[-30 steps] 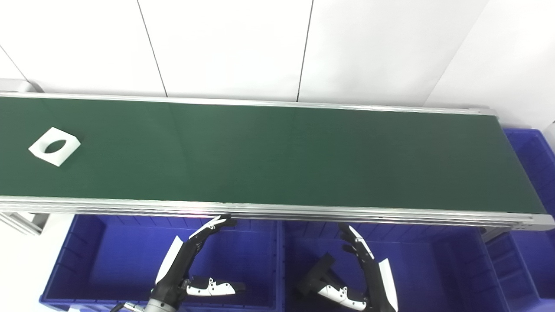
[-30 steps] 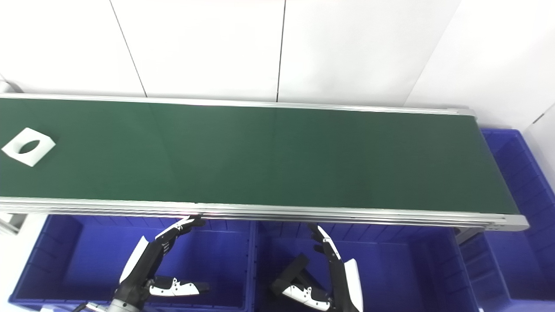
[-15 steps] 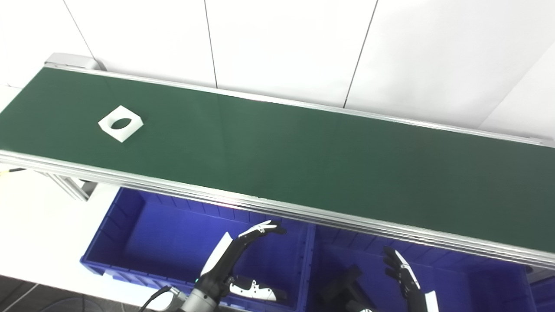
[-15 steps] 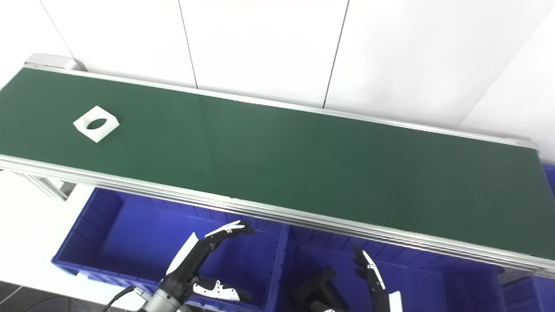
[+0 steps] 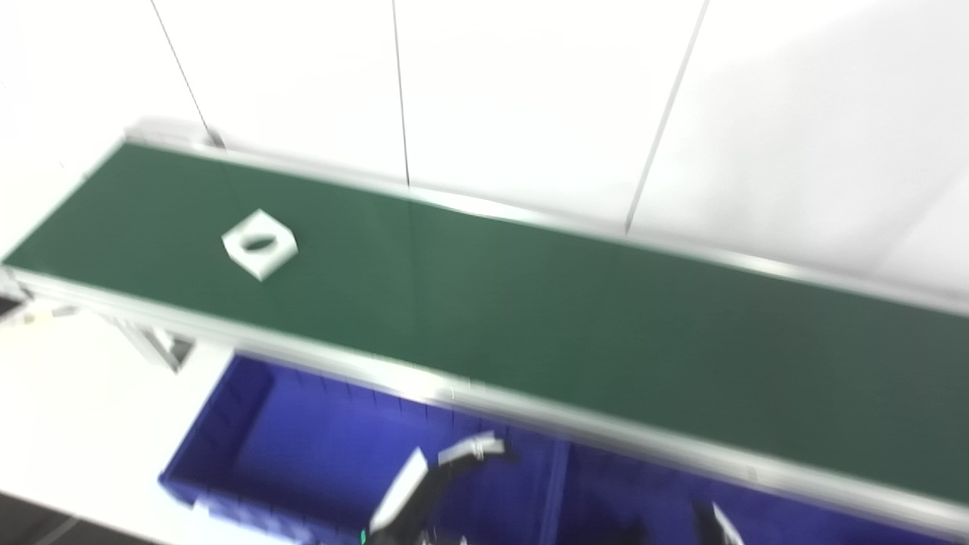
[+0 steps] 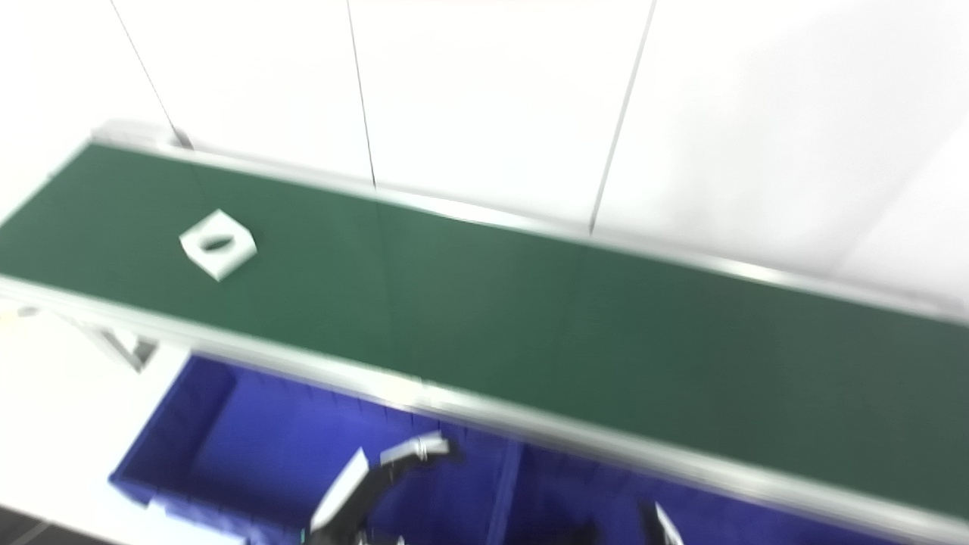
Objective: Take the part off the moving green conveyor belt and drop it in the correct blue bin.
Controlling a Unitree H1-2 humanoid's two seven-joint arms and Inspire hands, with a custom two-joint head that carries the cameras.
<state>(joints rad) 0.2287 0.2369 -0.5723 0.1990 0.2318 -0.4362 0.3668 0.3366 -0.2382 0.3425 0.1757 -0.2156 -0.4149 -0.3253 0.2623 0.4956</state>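
The picture is blurred. A white square part [image 5: 260,244] with an oval hole lies flat on the green conveyor belt [image 5: 575,333], near its left end; it also shows in the right eye view [image 6: 218,244]. My left hand [image 5: 447,484] hangs low over the left blue bin [image 5: 250,409] in front of the belt, fingers stretched out, holding nothing, far from the part. Only the fingertips of my right hand [image 5: 715,526] show at the bottom edge, over the right blue bin [image 5: 621,484].
The belt's silver front rail [image 5: 530,409] runs between the bins and the belt. A white panelled wall [image 5: 530,98] stands behind the belt. A metal frame leg [image 5: 155,344] stands under the belt's left end.
The camera has swung left and up, so the whole picture has shifted and blurred. Both hands sit lower in the picture; the right one is almost out of it.
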